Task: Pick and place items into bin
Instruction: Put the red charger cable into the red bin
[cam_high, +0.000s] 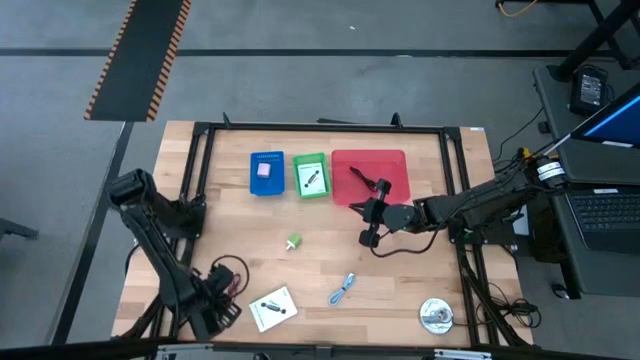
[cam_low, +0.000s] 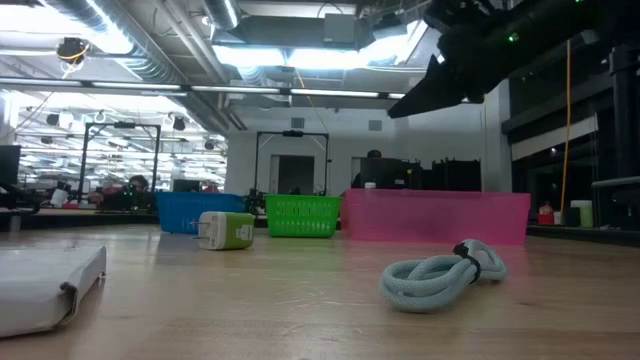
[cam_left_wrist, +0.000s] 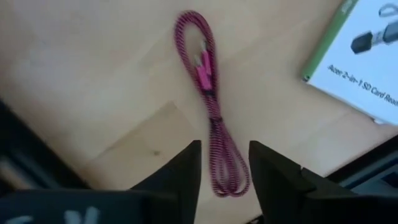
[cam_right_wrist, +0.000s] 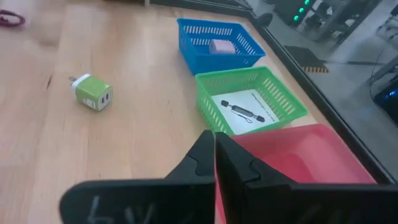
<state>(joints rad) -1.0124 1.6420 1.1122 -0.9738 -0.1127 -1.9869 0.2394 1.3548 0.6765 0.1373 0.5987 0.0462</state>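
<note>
Wooden table (cam_high: 320, 250) with a black frame along its edges; the middle is mostly bare. Red bin (cam_high: 370, 176), green bin (cam_high: 311, 175) and blue bin (cam_high: 266, 172) sit side by side at the far edge. Right gripper (cam_high: 368, 222) hangs clenched, empty, just off the red bin's near rim. Left gripper (cam_left_wrist: 224, 163) sits low at the near left corner, fingers parted astride the maroon cable (cam_left_wrist: 208, 93), not gripping. White card packet (cam_high: 273, 308) beside it near the front edge. Light-blue cable (cam_high: 342, 289) lies center-front. Green-white charger (cam_high: 294, 242) sits alone mid-table.
</note>
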